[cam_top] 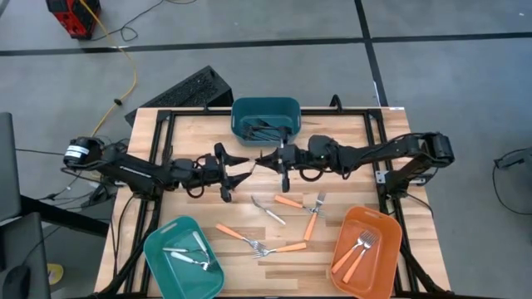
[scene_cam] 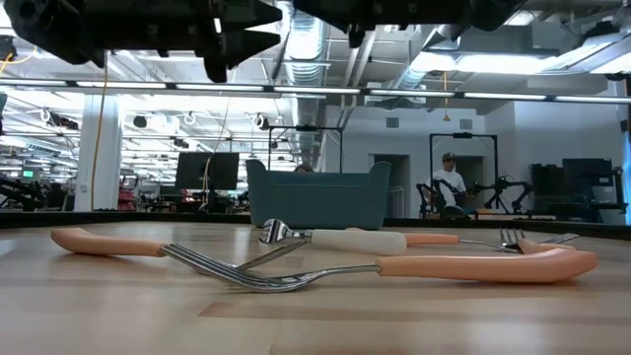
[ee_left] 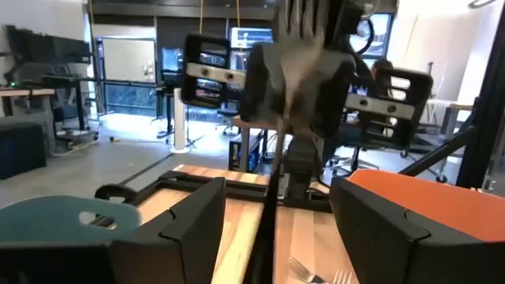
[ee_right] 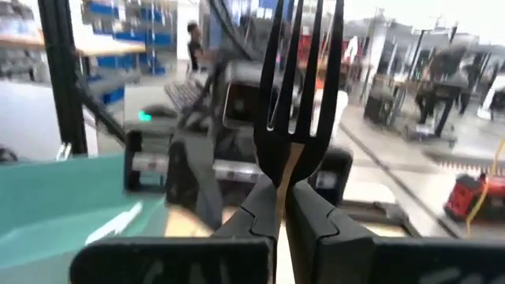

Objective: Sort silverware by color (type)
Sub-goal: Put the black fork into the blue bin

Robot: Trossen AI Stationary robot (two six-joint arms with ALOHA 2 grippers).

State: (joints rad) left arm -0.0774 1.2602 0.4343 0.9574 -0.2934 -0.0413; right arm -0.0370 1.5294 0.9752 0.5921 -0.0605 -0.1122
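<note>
Dark teal bin (cam_top: pixel 264 108) holding black forks, teal bin (cam_top: pixel 158 249) silver ones, orange bin (cam_top: pixel 382 249) orange-handled, right hand (ee_right: pixel 282 207) clamping black fork (ee_right: pixel 298 87), clear only in wrist view, left hand (cam_top: pixel 235 170) partly open, empty

You had the dark teal plastic bin (cam_top: pixel 265 117) at the table's far edge, the light teal plastic bin (cam_top: pixel 183 257) near-left, the orange plastic bin (cam_top: pixel 366 251) near-right, loose orange-handled forks (cam_top: pixel 274 218) between them.
</note>
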